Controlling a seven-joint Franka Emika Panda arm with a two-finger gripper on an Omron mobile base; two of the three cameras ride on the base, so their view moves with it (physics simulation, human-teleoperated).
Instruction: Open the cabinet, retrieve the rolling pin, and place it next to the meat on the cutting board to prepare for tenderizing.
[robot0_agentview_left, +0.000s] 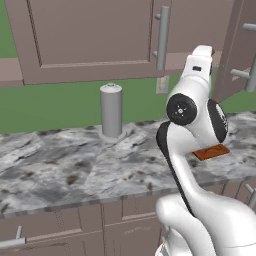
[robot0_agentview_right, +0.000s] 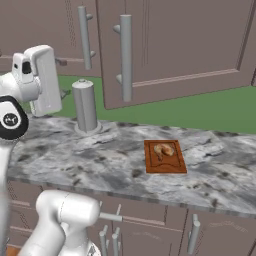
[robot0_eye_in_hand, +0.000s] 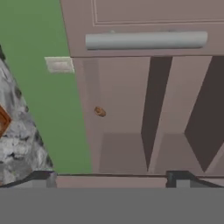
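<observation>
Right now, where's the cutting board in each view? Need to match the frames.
Left base view: cutting board right of centre, mostly hidden behind the arm.
Right base view: cutting board right of centre on the counter, with the meat on it.
Hand view: a sliver of the cutting board at the left edge.
Shared landmark: tall grey cylinder, left of the board in both base views.

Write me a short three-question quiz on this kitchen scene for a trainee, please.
1. True or false: the meat lies on the cutting board.
2. In the right base view, what stands on the counter to the left of the board? A) a kettle B) a tall grey cylinder C) a bowl
3. Fill in: the gripper faces the open cabinet with its jaws ____.
Key: 1 true; 2 B; 3 open.
</observation>
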